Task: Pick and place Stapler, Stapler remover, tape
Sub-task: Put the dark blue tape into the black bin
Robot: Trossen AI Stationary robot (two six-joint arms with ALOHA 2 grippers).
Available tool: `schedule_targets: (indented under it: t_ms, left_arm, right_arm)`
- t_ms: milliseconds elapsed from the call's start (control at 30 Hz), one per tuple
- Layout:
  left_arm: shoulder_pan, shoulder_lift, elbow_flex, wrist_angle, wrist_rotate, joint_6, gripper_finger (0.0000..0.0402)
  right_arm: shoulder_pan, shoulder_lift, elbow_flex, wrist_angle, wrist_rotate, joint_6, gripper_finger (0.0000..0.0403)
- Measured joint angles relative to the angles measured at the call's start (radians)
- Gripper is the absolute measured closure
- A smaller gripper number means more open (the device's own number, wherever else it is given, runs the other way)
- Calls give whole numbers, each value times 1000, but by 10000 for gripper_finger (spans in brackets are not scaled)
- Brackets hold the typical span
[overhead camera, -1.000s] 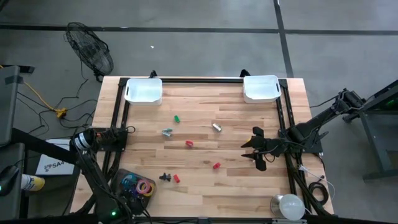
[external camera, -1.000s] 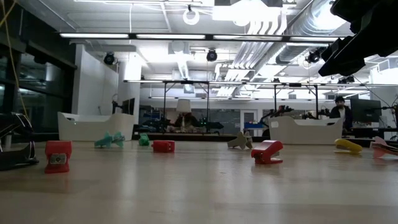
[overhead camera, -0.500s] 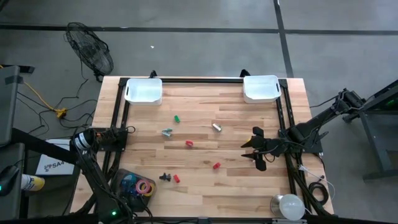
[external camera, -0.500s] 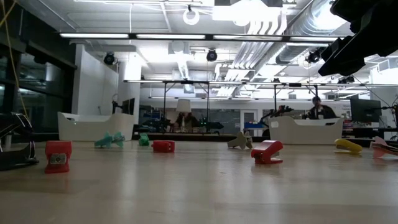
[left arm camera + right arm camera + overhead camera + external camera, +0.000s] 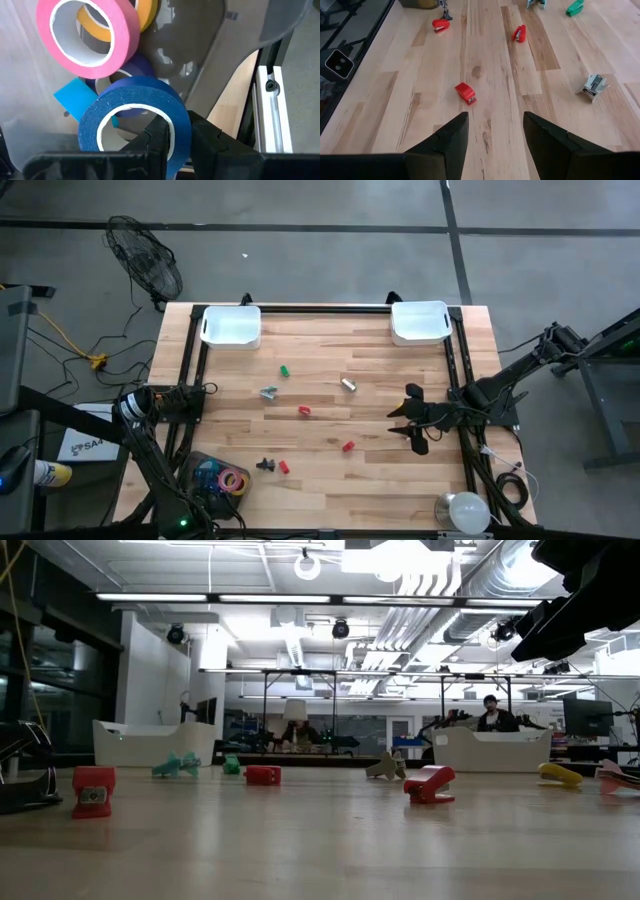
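In the near-left tub: your L gripper pinches a blue tape roll.
R gripper, fingers spread, hovers over table at right, nr red stapler.

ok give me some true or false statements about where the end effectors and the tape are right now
1. The left end effector is shut on the wall of a blue tape roll. True.
2. The right end effector holds a red stapler. False: it is open and empty above the table; the red stapler lies ahead of it.
3. A pink tape roll lies beside the blue one. True.
4. The tape rolls sit in a white bin. False: they sit in a dark tray at the table's near left corner.
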Motion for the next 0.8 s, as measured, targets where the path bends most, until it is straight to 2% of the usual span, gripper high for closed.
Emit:
schedule_targets:
  t_ms: [267, 500, 600, 800]
  left_arm:
    - [0, 0, 0, 9, -13, -59, 351]
    - [7, -3, 0, 39, -4, -185, 351]
    - [7, -4, 0, 53, -10, -268, 351]
    - [6, -4, 0, 84, -50, -549, 351]
  right_arm:
    - [0, 0, 0, 25, 0, -65, 222]
    - [-1, 0, 0, 47, 0, -86, 222]
    - [-1, 0, 0, 53, 0, -81, 222]
    - [-1, 0, 0, 60, -9, -52, 222]
